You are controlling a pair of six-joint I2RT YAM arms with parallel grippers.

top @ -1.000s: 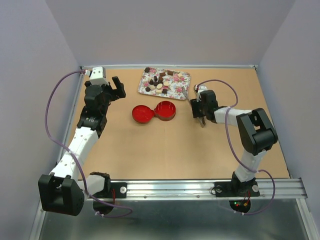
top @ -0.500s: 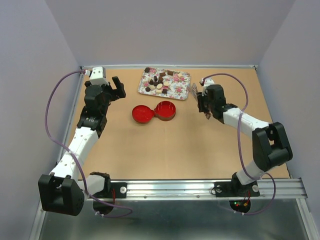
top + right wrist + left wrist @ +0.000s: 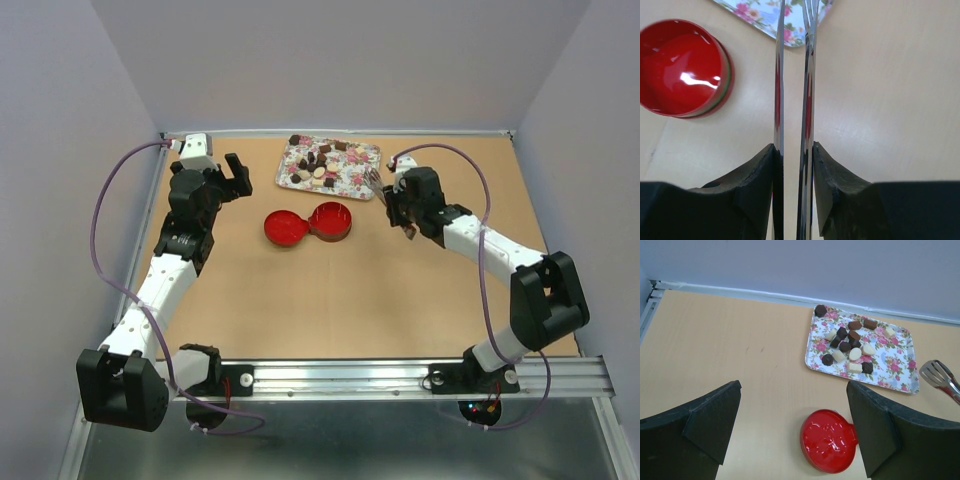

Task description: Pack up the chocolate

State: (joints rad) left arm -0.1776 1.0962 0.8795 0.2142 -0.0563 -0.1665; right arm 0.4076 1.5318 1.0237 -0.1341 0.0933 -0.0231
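The chocolate point(image 3: 318, 166) is several small dark, brown and cream pieces lying on a pink-flowered tray point(image 3: 352, 180) at the back; the left wrist view shows them point(image 3: 847, 342) too. My right gripper point(image 3: 403, 207) is shut on long metal tongs point(image 3: 807, 75), whose two blades run between its pads point(image 3: 822, 165). The tongs' tips point(image 3: 375, 180) hang just right of the tray's right end and hold nothing. An open round red tin point(image 3: 331, 220) stands in front of the tray, with its lid point(image 3: 283, 228) beside it. My left gripper point(image 3: 232, 175) hovers open, far left of the tray.
The tin point(image 3: 680, 65) lies left of the tongs in the right wrist view, with a tray corner point(image 3: 765, 12) just beyond. The left wrist view shows the lid point(image 3: 829, 440) between my fingers, and the tongs' tip point(image 3: 937, 374). Walls close off the back and both sides.
My right gripper has closed on the tongs, and the arm has lifted them up near the tray's right end. The left arm has not moved.
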